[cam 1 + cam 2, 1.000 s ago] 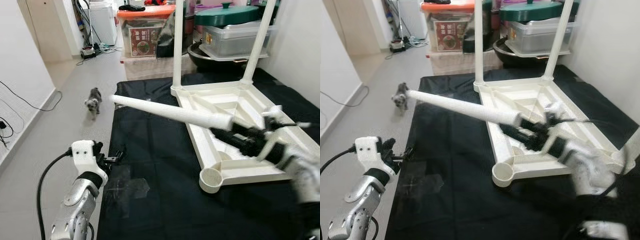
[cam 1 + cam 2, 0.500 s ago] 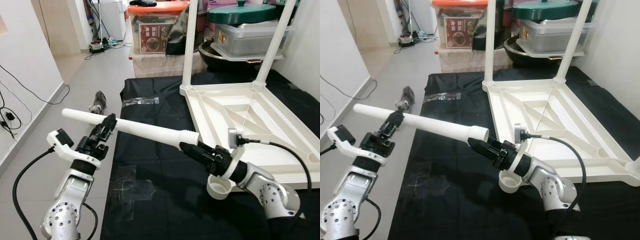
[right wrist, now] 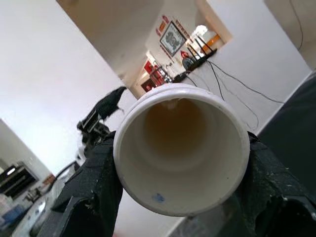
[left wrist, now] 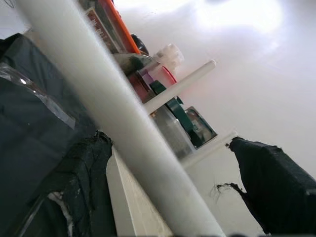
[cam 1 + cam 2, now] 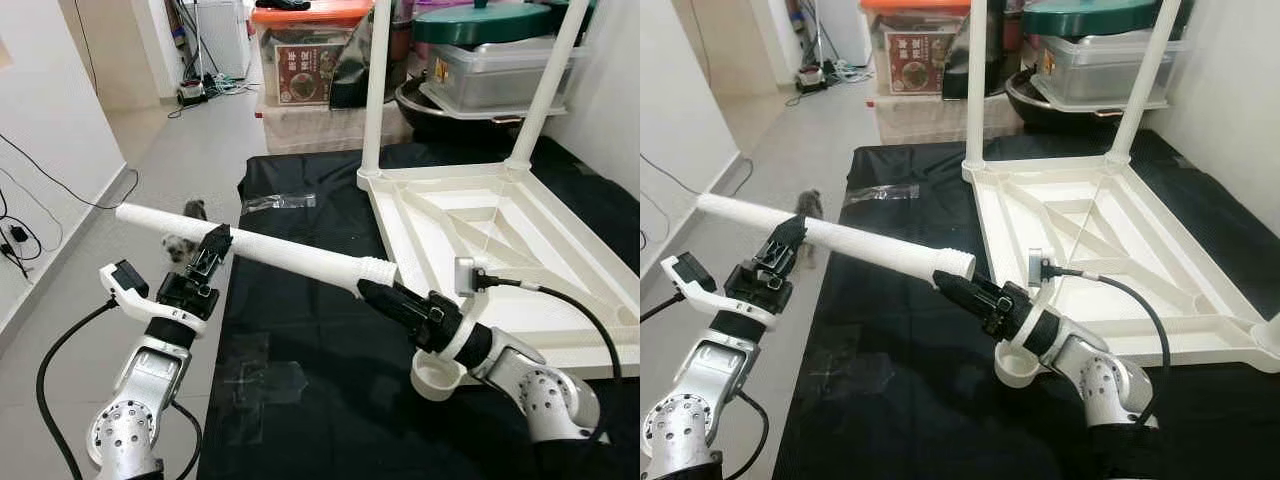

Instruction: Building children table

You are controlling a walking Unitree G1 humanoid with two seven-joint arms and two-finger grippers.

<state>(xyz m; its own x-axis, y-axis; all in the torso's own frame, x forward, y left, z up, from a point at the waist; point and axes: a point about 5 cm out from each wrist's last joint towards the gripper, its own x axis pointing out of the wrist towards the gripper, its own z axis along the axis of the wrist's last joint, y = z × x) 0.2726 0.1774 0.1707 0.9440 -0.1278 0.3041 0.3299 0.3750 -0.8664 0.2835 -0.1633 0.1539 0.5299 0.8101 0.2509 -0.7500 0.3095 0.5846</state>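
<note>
Right gripper (image 5: pixel 372 293): its two black fingers are clamped on the wide, open end of a loose white table leg (image 5: pixel 290 258), and the right wrist view looks straight into that hollow end (image 3: pixel 180 148) with a finger on each side. Left gripper (image 5: pixel 212 250): fingers closed on the same leg nearer its narrow end, the white shaft (image 4: pixel 113 118) running between them in the left wrist view.

The leg is held in the air above a black mat (image 5: pixel 310 340). Its long axis runs nearly level, slanting slightly upward from the wide end near the robot's right toward the narrow tip (image 5: pixel 125 211) at its left (past the mat's edge, over the grey floor (image 5: pixel 150 160)).

The white tabletop (image 5: pixel 500 250) lies upside down on the mat, to the right of the held leg. Two legs (image 5: pixel 376 85) already stand upright in its far corners. One empty round socket (image 5: pixel 436 372) sits at the near corner, just below the right wrist.

On the floor beyond the narrow tip is one small grey dog (image 5: pixel 183 228). One strip of clear tape lies on the far part of the mat. Behind the table stand an orange-lidded storage box (image 5: pixel 305 55) with a printed label (too small to read) and a clear box under a green lid (image 5: pixel 490 50).
</note>
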